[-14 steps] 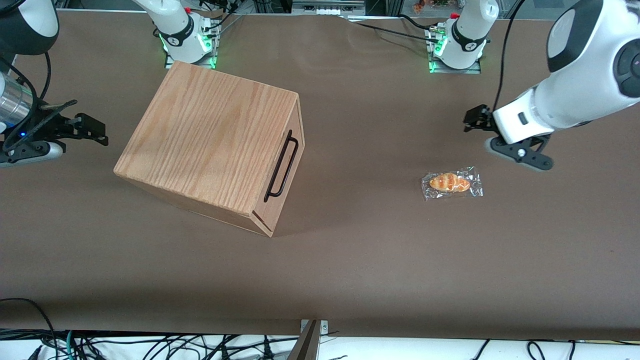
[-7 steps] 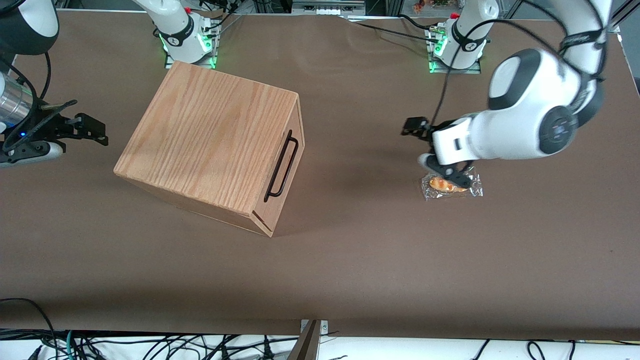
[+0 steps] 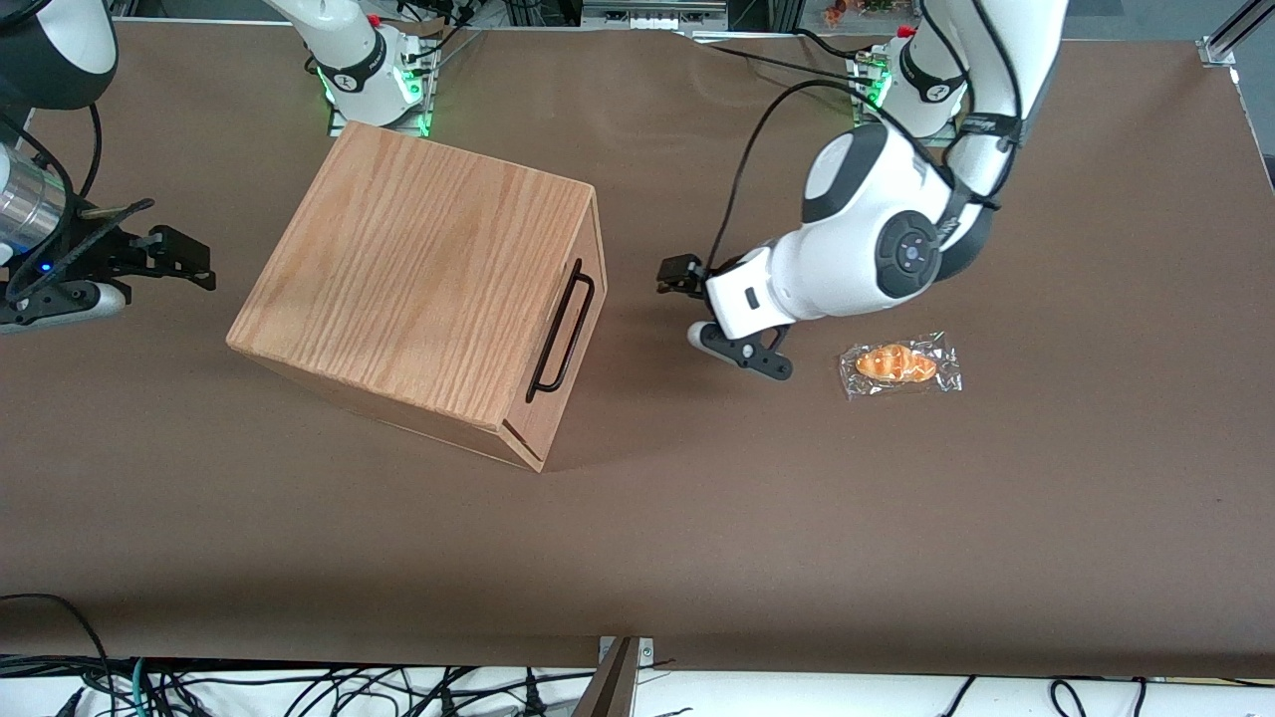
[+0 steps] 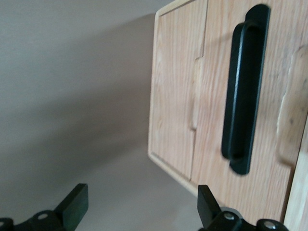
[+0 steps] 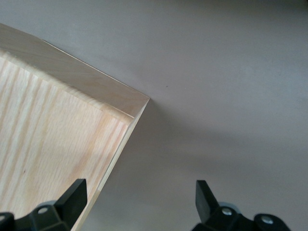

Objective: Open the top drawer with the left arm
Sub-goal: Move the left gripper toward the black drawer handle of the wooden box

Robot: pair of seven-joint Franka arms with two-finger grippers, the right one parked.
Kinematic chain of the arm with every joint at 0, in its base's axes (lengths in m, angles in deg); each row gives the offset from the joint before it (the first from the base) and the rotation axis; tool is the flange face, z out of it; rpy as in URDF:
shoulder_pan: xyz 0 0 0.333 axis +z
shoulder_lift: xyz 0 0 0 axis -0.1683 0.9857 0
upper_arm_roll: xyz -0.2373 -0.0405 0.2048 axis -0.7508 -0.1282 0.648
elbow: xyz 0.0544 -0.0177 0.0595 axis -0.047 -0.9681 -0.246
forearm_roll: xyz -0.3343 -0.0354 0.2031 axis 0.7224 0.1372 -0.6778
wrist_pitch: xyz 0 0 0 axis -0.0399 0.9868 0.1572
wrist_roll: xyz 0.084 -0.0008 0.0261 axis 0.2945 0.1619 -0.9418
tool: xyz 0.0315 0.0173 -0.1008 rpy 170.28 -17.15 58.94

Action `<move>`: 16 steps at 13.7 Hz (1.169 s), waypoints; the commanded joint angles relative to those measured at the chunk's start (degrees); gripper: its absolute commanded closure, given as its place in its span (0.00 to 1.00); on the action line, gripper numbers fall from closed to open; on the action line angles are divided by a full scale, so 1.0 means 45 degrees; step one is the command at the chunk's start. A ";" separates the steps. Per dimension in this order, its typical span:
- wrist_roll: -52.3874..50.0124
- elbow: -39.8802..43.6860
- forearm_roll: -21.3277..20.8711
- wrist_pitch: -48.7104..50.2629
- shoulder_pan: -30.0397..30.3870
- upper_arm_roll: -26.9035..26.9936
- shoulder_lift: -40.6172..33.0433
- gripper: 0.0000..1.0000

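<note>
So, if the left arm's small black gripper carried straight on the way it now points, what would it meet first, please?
The black two-finger gripper, open, hangs above bare table facing the oak-grain wooden box. Going straight, it would probably meet the top drawer front, near its long black bar handle; exact height is unclear.

One wooden box (image 3: 423, 294) on surface (image 3: 697, 518). One drawer front (image 4: 250, 96) visible on box, closed. One black bar handle (image 3: 561, 331) on it. One wrapped pastry (image 3: 898, 364) on surface, near working arm's end effector. Two white arms: one working arm (image 3: 877, 239), one parked. One end effector (image 3: 687, 299) on working arm, in air between box and pastry, two fingers (image 4: 74, 204) set apart with gap between. Two arm bases with green lights at surface's edge farthest from camera.
</note>
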 commanded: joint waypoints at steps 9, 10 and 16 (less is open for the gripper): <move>-0.2838 0.2453 0.0302 -0.2166 -0.1918 0.0119 0.2290 0.00; -0.2838 0.2453 0.0282 -0.2227 -0.2035 0.0119 0.2426 0.00; -0.2760 0.2395 0.0048 -0.2227 -0.2036 0.0217 0.2564 0.00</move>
